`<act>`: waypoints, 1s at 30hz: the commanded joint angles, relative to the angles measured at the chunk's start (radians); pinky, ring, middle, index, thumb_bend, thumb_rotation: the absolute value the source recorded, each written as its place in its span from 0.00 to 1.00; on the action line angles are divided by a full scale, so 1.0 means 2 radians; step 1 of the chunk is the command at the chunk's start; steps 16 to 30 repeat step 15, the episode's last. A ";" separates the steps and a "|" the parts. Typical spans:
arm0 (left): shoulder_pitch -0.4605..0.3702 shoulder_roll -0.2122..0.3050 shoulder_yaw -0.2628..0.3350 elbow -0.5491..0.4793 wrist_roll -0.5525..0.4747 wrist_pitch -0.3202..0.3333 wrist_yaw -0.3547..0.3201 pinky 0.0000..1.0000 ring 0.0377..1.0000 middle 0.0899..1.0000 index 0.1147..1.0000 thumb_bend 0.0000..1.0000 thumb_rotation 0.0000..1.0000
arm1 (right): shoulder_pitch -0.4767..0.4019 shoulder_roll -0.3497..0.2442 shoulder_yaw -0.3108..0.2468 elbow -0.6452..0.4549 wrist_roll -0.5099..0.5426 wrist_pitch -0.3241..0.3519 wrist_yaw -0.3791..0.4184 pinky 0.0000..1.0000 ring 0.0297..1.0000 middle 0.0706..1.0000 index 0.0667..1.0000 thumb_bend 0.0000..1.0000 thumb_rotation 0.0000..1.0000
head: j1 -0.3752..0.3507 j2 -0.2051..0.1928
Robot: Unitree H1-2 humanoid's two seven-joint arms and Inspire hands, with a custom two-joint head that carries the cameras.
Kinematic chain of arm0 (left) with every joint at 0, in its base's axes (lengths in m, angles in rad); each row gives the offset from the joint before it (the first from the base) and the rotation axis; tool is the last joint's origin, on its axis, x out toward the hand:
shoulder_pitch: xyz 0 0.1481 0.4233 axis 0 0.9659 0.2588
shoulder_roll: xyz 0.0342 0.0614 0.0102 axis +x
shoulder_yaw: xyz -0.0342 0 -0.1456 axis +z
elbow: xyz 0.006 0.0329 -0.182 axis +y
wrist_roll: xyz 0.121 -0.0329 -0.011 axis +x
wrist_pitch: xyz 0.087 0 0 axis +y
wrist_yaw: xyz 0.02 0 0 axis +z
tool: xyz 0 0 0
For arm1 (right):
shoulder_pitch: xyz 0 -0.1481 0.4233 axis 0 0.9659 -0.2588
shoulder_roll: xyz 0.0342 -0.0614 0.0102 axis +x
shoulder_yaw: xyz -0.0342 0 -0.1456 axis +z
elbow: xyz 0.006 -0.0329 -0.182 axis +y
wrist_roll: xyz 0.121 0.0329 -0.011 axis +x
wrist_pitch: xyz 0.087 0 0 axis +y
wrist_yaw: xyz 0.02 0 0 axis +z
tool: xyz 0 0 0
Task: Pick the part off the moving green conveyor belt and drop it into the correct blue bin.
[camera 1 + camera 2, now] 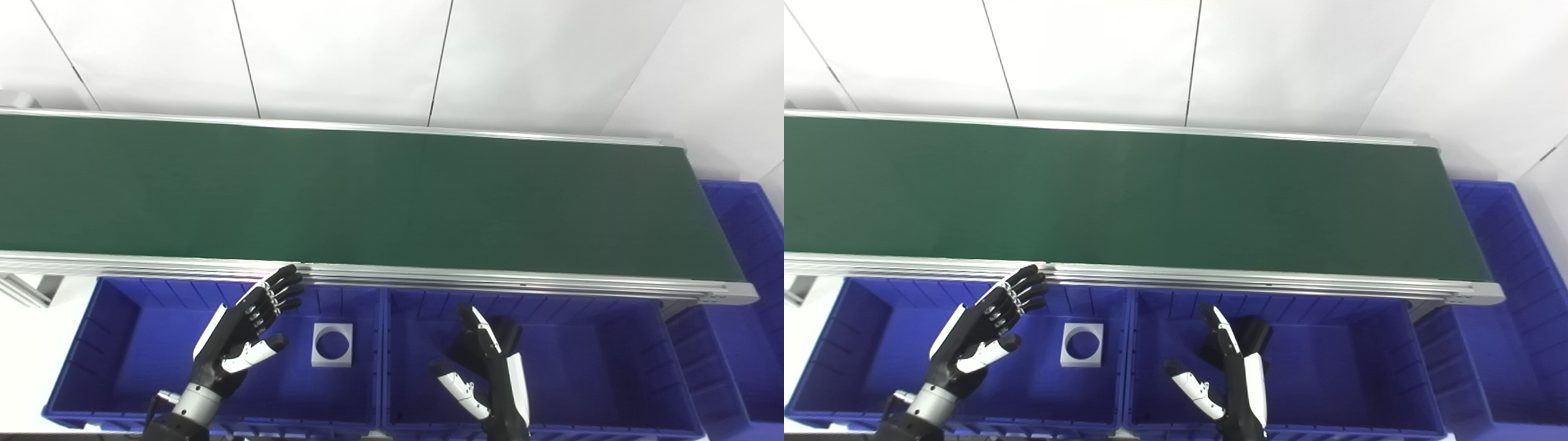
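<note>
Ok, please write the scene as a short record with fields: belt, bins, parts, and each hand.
belt: green conveyor belt, no part visible on it
left bin: blue bin, holds a white square part with round hole
right bin: second blue bin, a dark object partly hidden behind the right hand
far right: third blue bin past the belt end
left hand: open, over left bin
right hand: open, over right bin

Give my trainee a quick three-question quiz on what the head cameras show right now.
1. True or false: a part lies on the green conveyor belt.
2. Which bin holds the white square part: A) left blue bin B) middle blue bin C) right-end bin?
3. What does the left hand hold?

Key: 1 false. 2 A. 3 Nothing; its fingers are spread, like the right hand.
</note>
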 commanded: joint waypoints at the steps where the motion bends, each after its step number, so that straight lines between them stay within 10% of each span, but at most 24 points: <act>1: -0.012 -0.005 0.003 -0.009 0.007 -0.021 -0.006 0.79 0.83 0.85 0.83 0.79 0.47 | -0.010 -0.006 0.008 -0.004 0.002 -0.026 -0.017 0.84 0.85 0.86 0.88 0.74 0.76 | 0.011 -0.002; 30: 0.003 -0.011 0.001 -0.026 0.030 -0.021 0.018 0.77 0.82 0.84 0.82 0.83 0.48 | -0.028 -0.018 0.017 -0.008 0.028 -0.026 -0.001 0.85 0.87 0.86 0.89 0.74 0.74 | 0.047 -0.007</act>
